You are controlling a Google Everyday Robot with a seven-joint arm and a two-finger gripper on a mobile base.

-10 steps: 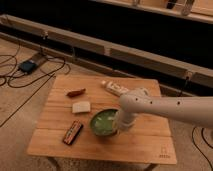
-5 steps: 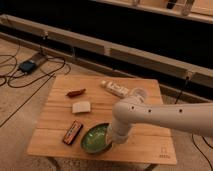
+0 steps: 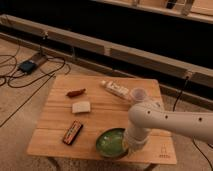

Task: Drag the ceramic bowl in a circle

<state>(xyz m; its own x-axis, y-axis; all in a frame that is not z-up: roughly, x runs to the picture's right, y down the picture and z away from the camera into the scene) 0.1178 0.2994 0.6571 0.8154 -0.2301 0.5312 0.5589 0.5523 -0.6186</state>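
The ceramic bowl (image 3: 110, 143) is held in the air above the front part of the wooden surface (image 3: 55, 117), right of centre, with a dark wrapped bar (image 3: 73, 132) to its left. The pincer (image 3: 128, 146) holds the bowl's right rim between its fingers; the white arm (image 3: 170, 120) covers the tips. A translucent cup (image 3: 138, 94) and a tube (image 3: 116, 89) lie near the rear edge.
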